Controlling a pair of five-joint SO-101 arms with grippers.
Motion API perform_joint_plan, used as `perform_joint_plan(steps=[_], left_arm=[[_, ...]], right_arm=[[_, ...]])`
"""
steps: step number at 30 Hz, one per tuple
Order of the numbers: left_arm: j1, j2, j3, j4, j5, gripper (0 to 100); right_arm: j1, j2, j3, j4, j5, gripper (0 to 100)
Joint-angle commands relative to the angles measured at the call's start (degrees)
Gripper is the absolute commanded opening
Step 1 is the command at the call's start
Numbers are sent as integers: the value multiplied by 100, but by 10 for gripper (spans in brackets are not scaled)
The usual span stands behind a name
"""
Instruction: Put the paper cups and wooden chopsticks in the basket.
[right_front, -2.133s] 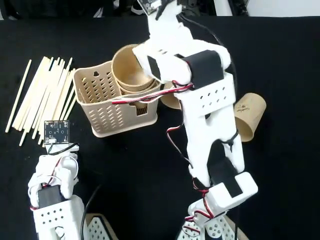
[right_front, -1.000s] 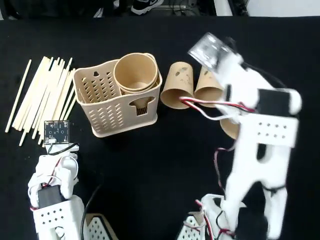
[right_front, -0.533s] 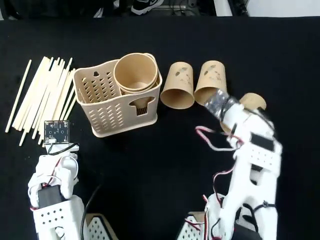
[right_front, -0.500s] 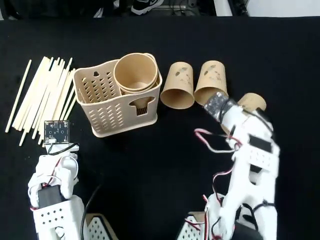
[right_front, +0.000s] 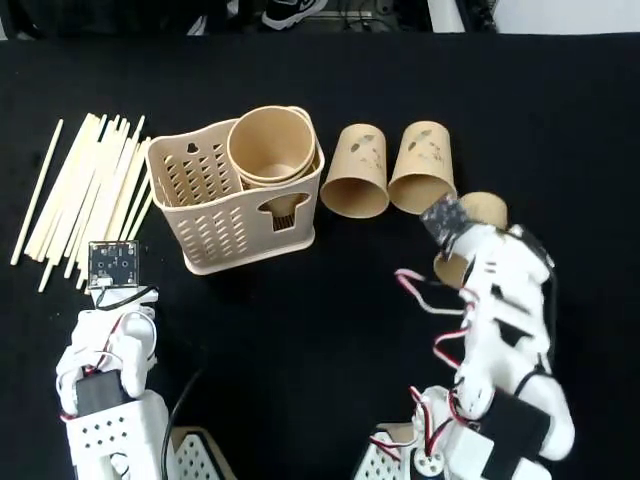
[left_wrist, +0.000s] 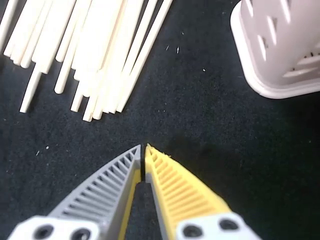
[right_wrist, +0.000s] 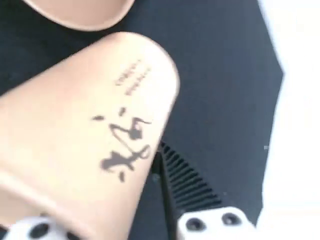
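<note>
Small print on the paper cup (right_wrist: 100, 125) is unreadable.

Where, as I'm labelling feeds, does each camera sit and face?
High view: fixed above the table, looking down on basket, chopsticks, cups; left arm and right arm at its near edge.
Left wrist view: on the left arm, looking past the shut left gripper at the same chopsticks and basket.
Right wrist view: on the right arm, close on a lying cup at the right gripper; the high view shows this cup too.
</note>
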Motion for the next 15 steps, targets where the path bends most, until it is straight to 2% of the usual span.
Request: perform_joint_plan(steps=[1,4,7,9,15], left_arm=[[40,-44,48,-79,-35,30],[40,-44,48,-79,-35,30],[40,-44,48,-79,-35,30],[40,-44,48,-70,-35,30],[40,-44,48,-62,-35,30]], right_arm=[[62,-523,479,-826,-211,13],[167,-1059,611,-624,-466,12],[308,-1701,382,431,-668,12],[396,-2202,-4,1574,-862,12],[255,-3547,-2149,5864,-1705,12]])
